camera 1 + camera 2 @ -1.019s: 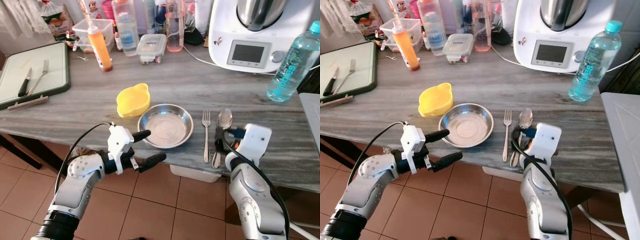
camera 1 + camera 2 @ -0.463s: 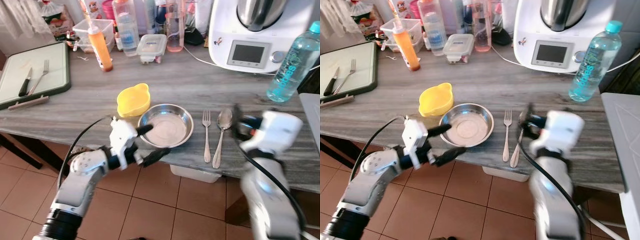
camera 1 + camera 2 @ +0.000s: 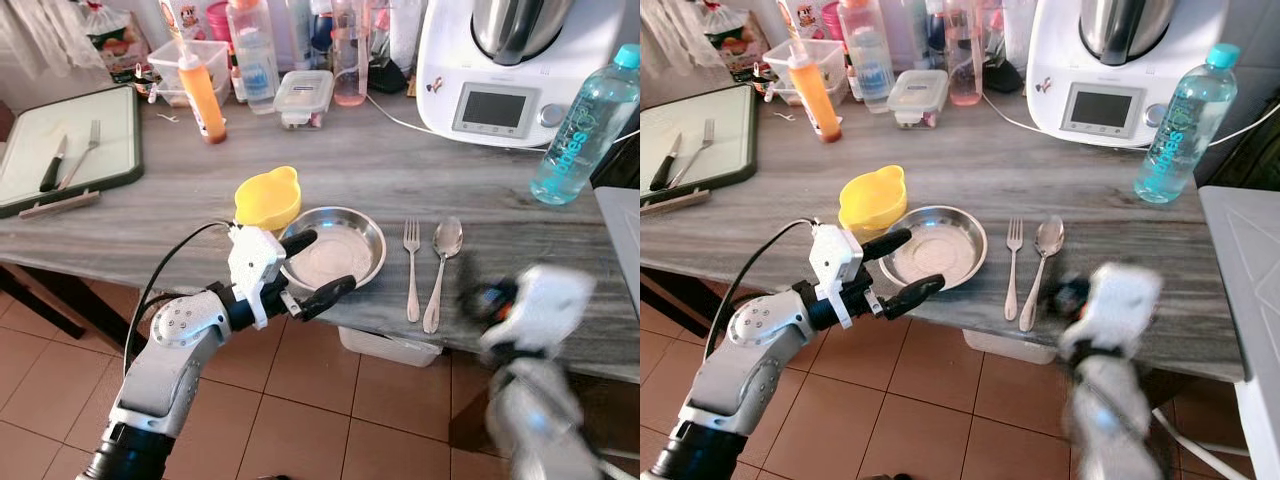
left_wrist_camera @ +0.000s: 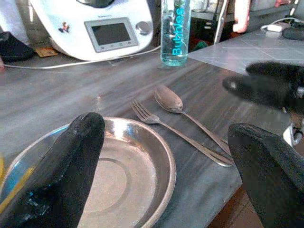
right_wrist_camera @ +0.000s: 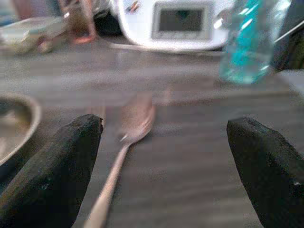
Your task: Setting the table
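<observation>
From my head cameras, the place setting lies near the front edge of the grey wood-grain bench (image 3: pixel 350 160): a round shallow stainless steel dish (image 3: pixel 333 249), a steel fork (image 3: pixel 412 268) just beside it on my right, and a steel spoon (image 3: pixel 441 268) next to the fork, slanting a little toward it at the handle end. A yellow plastic bowl (image 3: pixel 267 197) touches the dish's far left rim. My left pincer (image 3: pixel 315 270) hangs at the bench edge with its two black fingers apart, one over the dish's left rim and one at its near rim. My right pincer (image 3: pixel 1080 295) is a blur at the bench front, to the right of the spoon handle.

I judge the spoon is laid and the step in hand is the dish. My next move calls for closing on its thin rim without tipping it or nudging the fork.

From my left wrist, the dish (image 4: pixel 121 166) sits between my spread fingers (image 4: pixel 61 175), empty and shiny with a raised flat centre. The fork and spoon lie beyond it, and the white kitchen machine (image 4: pixel 99 28) and blue-tinted water bottle (image 4: pixel 175 31) stand further back.

From my right wrist, my fingers (image 5: pixel 52 161) stand wide apart and hold nothing. The blurred spoon (image 5: pixel 124 142) lies on the bench between them.
</observation>
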Controlling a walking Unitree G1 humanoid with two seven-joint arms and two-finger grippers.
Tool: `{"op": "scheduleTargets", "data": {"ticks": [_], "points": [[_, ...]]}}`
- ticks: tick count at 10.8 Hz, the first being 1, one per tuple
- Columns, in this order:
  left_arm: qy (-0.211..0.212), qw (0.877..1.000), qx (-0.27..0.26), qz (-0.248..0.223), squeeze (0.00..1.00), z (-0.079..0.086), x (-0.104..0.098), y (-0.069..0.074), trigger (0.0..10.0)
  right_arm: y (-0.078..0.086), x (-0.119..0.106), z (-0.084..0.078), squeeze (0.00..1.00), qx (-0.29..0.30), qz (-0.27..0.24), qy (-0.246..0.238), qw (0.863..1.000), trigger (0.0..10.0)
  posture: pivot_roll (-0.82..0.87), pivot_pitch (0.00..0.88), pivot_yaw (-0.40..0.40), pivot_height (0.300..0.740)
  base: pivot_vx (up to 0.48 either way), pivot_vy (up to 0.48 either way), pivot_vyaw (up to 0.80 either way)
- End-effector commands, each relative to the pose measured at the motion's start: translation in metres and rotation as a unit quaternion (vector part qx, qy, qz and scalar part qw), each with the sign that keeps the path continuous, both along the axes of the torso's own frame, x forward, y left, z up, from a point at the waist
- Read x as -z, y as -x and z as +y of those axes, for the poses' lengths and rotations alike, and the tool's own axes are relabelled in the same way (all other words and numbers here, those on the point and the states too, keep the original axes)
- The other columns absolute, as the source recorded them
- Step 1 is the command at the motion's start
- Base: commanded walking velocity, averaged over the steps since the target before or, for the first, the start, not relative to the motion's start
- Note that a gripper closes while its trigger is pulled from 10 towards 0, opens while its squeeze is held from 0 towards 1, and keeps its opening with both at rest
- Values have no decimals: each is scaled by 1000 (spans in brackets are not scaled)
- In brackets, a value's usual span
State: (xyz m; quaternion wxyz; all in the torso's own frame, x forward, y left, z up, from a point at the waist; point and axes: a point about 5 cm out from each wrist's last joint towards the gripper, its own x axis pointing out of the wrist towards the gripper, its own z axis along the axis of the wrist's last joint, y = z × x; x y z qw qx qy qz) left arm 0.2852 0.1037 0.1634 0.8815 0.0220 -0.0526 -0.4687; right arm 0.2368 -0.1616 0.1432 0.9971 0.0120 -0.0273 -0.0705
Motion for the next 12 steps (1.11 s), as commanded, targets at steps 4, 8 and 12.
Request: {"op": "scheduleTargets", "data": {"ticks": [4,8,12], "points": [[-14,1000,4,21,0,4,11,7,10000,-8,13,10,376,8,42,-52,998,10000,63,122,71,740,0,0,0],[-25,999,2,35,0,13,24,1,10000,-24,20,13,0,21,68,-71,995,10000,74,137,76,740,0,0,0],[-32,999,4,43,0,18,39,2,10000,-30,31,12,0,19,105,-82,991,10000,75,142,79,740,0,0,0]]}}
